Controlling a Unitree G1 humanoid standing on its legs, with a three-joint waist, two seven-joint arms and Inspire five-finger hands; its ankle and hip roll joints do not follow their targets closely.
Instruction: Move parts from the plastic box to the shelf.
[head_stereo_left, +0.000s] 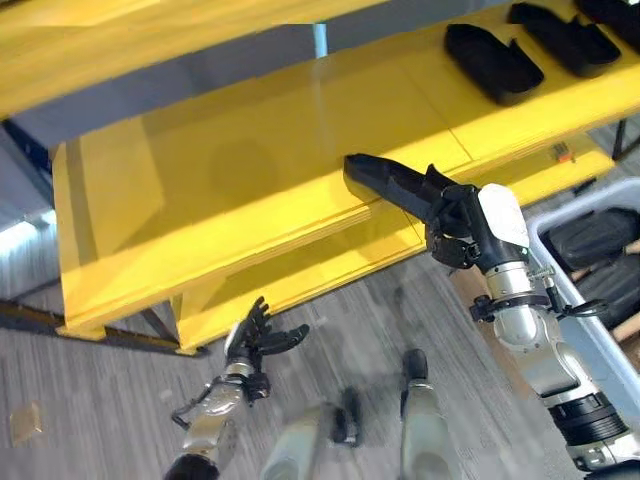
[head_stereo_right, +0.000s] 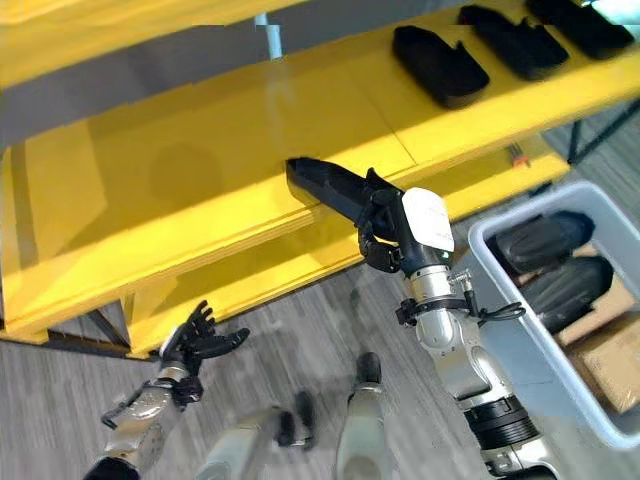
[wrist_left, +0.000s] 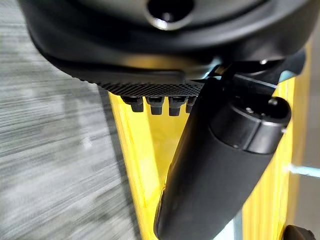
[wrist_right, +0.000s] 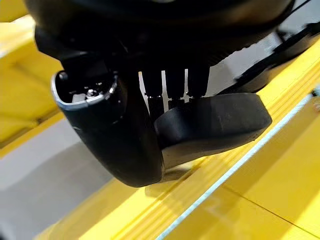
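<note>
Nearest the robot, the left hand (head_stereo_left: 258, 338) hangs low over the grey floor (head_stereo_left: 90, 400) in front of the shelf's bottom edge, its fingers loosely spread and holding nothing. To the robot's right stands the plastic box (head_stereo_right: 500, 300), pale grey, with more black parts (head_stereo_right: 545, 240) and something brown like cardboard lying in it.

Further out, the right hand (head_stereo_right: 385, 240) holds a long black part (head_stereo_right: 325, 190), fingers and thumb curled round one end of it. The free end of the part reaches out over the front edge of the yellow shelf (head_stereo_left: 250, 170); in the right wrist view the part (wrist_right: 210, 125) sits just above the board, and whether it already touches cannot be told.

The part looks like rigid moulded plastic, hollowed like a shell, so it is probably light and stiff and unlikely to bend or crush. Its smooth surface may slip in a loose hold. Held at one end, it will tend to tip down at the far tip; a hold nearer its middle would probably carry it more level.

Farthest back, along the right of the same board, three more black parts (head_stereo_left: 492, 62) lie side by side.
</note>
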